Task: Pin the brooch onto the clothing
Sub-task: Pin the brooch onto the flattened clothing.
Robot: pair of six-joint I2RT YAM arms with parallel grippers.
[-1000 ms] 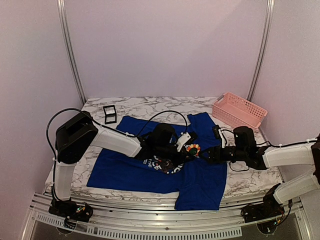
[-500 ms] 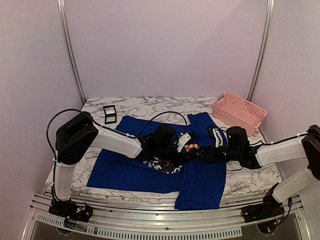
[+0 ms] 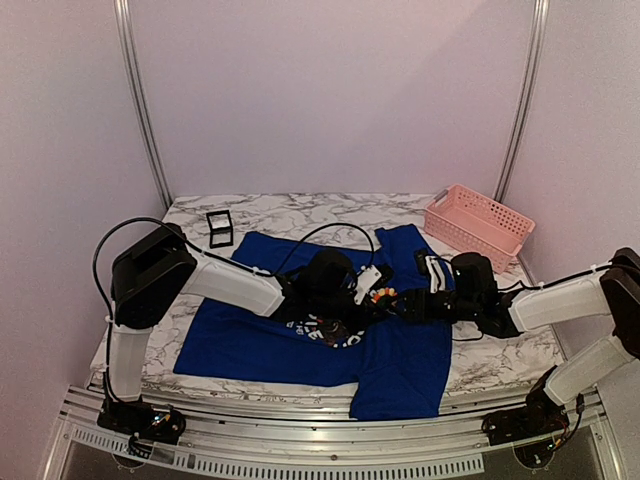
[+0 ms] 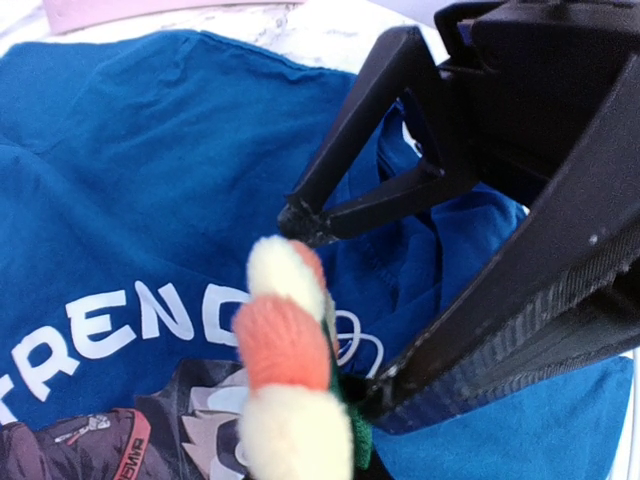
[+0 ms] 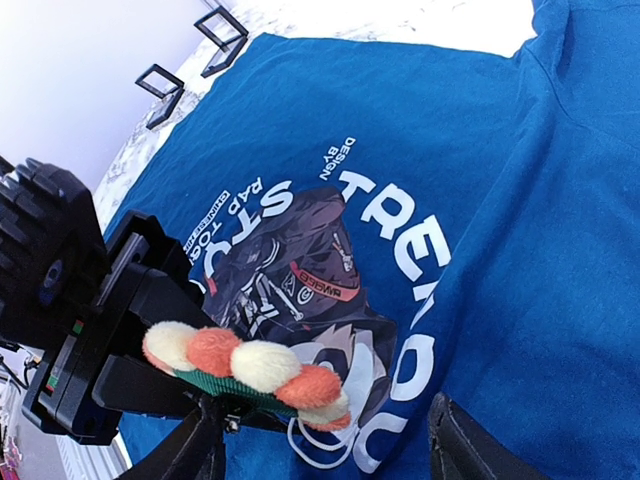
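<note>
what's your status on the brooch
Left gripper shut on the brooch. Right gripper open beside it. Held above the shirt, not yet pinned. Nothing in between.

Plain pale pinkish-lilac walls [image 3: 330, 90] close in three sides, two bare aluminium posts [image 3: 140, 100] run up the back corners, a white marble-pattern table [image 3: 300, 208] with grey veining fills the floor of the cell, a slotted aluminium rail [image 3: 330, 440] edges its near side, and the light is soft and even.

The clothing [image 3: 250, 340] lay flat on the table [image 3: 300, 208], the box [image 3: 220, 228] behind it to the left, the basket [image 3: 478, 220] behind to the right. The brooch [image 3: 381, 294] sat over its chest, between left gripper [image 3: 371, 296] and right gripper [image 3: 399, 302].
</note>
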